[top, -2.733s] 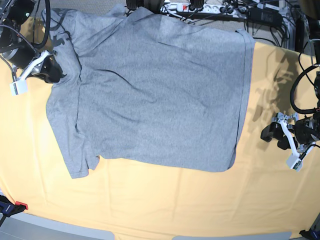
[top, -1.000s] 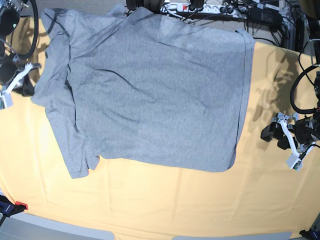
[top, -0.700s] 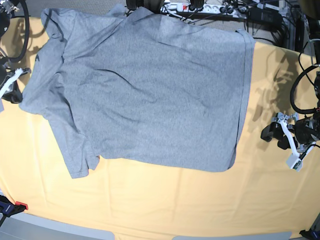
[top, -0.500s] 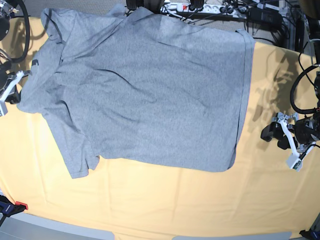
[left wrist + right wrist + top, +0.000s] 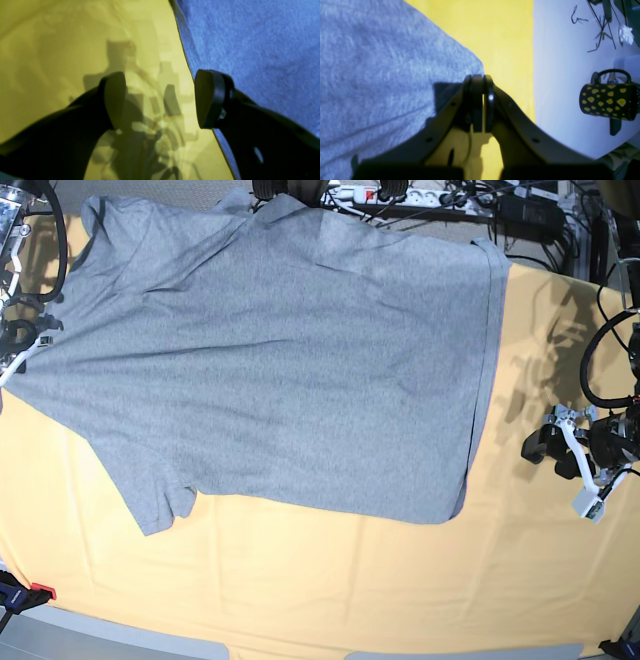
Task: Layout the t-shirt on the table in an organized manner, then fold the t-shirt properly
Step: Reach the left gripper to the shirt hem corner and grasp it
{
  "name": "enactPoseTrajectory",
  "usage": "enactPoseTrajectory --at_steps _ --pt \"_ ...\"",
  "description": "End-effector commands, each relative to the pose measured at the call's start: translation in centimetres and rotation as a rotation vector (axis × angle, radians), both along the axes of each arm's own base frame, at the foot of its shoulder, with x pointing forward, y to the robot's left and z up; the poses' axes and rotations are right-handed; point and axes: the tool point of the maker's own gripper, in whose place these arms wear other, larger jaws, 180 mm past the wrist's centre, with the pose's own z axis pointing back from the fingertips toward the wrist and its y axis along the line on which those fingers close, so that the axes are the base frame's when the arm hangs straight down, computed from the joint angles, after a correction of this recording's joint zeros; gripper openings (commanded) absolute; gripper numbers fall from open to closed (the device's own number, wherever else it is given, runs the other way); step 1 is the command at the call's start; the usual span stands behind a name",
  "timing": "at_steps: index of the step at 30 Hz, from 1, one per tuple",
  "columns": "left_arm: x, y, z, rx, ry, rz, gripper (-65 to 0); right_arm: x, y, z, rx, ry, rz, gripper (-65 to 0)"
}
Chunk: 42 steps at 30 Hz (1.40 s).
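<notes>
The right gripper [image 5: 480, 105] has its 2 fingers pressed nearly together, with only a thin bright slit between the pads. The corner of the t-shirt [image 5: 382, 75] reaches the tips from the left side of the right wrist view, but whether fabric is actually pinched between them cannot be told from this angle. In the base view this gripper [image 5: 14, 360] sits at the far left border, right at the shirt's stretched-out corner. Below and beyond the tips lies the yellow cloth of the table [image 5: 505, 37], and past its edge a pale floor holds a black mug with yellow spots [image 5: 607, 103] (lying sideways as the camera sees it).

The left gripper [image 5: 160, 100] stands wide open with nothing between its 2 dark fingers [image 5: 113, 100]. It hangs over bare table cloth, with the shirt's hemmed edge running diagonally just behind the right-hand finger. In the base view the left gripper [image 5: 565, 450] is at the right side of the table [image 5: 300, 580], near the hem but apart from it, and it casts a shadow on the cloth.

The t-shirt [image 5: 290, 370] lies spread plain grey side up across the upper left of the table, hem toward the left gripper, 1 sleeve pointing at the near edge and the other by the far left corner. Its far edge reaches the table's back border, where a power strip [image 5: 400, 195] and cables lie.
</notes>
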Motion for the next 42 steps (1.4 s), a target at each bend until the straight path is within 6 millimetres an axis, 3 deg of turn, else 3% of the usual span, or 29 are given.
enactPoseTrajectory --at_steps 1,2,7,9,19,32,37,42 --pt "0.8 0.6 1.9 0.005 -0.055 0.006 -21.7 0.8 -0.5 1.7 -0.036 -0.043 0.02 -65.0" --pt "0.8 0.6 2.0 0.007 -0.058 0.008 -21.7 0.9 -0.2 1.6 -0.029 -0.042 0.034 -63.8" --pt "2.2 3.7 1.6 0.11 -0.097 0.193 -21.7 0.9 -0.2 1.6 -0.034 -0.039 0.04 -33.7" --pt "2.8 4.5 1.4 0.13 -0.116 0.268 -21.7 1.0 -0.2 1.6 -0.034 -0.039 0.04 -28.9" --pt "5.2 2.5 0.1 0.111 -0.228 0.371 -21.7 2.1 -0.3 2.8 -0.036 -0.08 0.035 -28.9" --pt "6.7 -0.8 -6.5 -0.121 -0.162 0.404 -21.3 2.6 -0.3 3.3 -0.03 -0.099 0.031 -29.0" --pt "7.8 -2.4 -6.0 -0.246 -0.171 0.314 -21.3 2.6 -0.4 3.4 -0.028 -0.107 0.019 -29.0" --pt "9.2 -2.6 -5.3 -0.323 -0.196 0.296 -21.3 2.6 -0.4 3.4 -0.028 -0.107 0.018 -29.0"
